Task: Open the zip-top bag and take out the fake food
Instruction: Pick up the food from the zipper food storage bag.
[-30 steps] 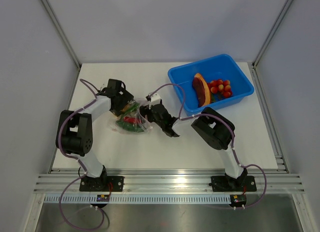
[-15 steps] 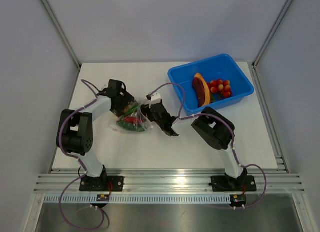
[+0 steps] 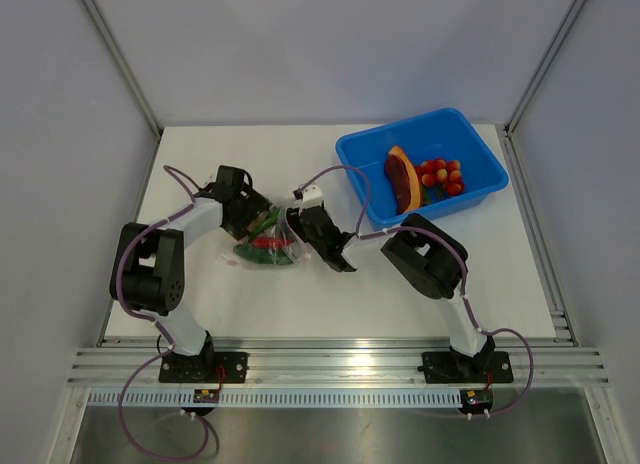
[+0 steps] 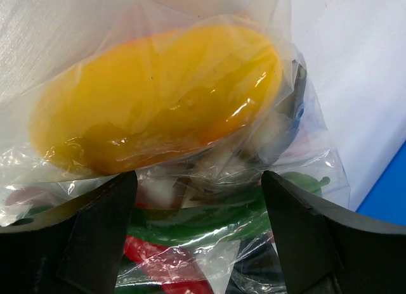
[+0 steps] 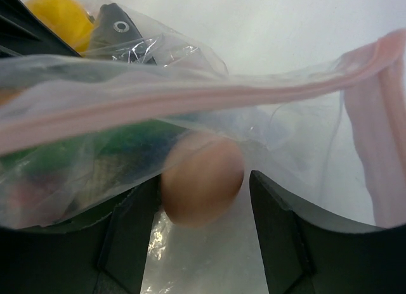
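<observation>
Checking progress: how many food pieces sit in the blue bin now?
2: an orange-brown wedge near the blue bin's middle, and a red tomato cluster just right of it. Smaller pieces may be hidden beneath them.

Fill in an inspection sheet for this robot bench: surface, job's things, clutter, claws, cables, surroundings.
Surface: white table, no spills seen.
Job's things: bag lies between the claws with food inside; wedge and tomatoes sit in the blue bin.
Clutter: nothing seen.
Claws: left claw and right claw each have fingers apart at the bag; grip unclear.
Cables: purple cables follow both arms.
Surroundings: grey walls, metal frame.
</observation>
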{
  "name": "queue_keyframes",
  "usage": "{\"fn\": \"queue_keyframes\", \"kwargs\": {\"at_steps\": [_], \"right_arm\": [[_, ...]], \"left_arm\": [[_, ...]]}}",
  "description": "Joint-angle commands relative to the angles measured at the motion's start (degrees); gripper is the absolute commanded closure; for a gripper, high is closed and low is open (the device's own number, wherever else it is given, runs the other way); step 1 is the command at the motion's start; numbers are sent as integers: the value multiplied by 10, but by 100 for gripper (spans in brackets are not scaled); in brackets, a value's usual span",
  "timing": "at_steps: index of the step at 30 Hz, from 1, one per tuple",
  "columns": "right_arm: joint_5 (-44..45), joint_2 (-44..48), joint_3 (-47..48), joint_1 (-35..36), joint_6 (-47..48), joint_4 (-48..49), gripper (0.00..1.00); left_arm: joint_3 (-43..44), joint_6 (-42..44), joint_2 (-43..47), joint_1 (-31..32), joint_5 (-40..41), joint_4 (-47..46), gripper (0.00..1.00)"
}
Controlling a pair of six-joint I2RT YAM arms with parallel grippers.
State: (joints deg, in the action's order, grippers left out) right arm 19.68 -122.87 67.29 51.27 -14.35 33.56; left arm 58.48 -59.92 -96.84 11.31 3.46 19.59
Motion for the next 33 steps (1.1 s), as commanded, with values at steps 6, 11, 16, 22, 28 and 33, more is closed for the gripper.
{"fn": "queue_keyframes", "kwargs": {"at_steps": [6,11,16,22,28,33], "right_arm": [[7,-13,30,-6,-5,-1,34],[4,-5,24,-6,-1,9,43],[8,7,19,-6,1,6,49],[-18,45,25,-6,1,-45,51],[-39,79,39,-6,1,-111,52],[-62,106,54,-6,-2,-190,53]], "left_arm": [[-1,3,1,3,-30,-16,18],[-1,4,2,3,-27,-17,18],[-1,-1,3,2,-18,-8,18],[-48,-59,10,-30,-27,-33,21],[-57,-67,24,-45,7,-19,21],[-64,-76,45,-45,30,-9,21]]}}
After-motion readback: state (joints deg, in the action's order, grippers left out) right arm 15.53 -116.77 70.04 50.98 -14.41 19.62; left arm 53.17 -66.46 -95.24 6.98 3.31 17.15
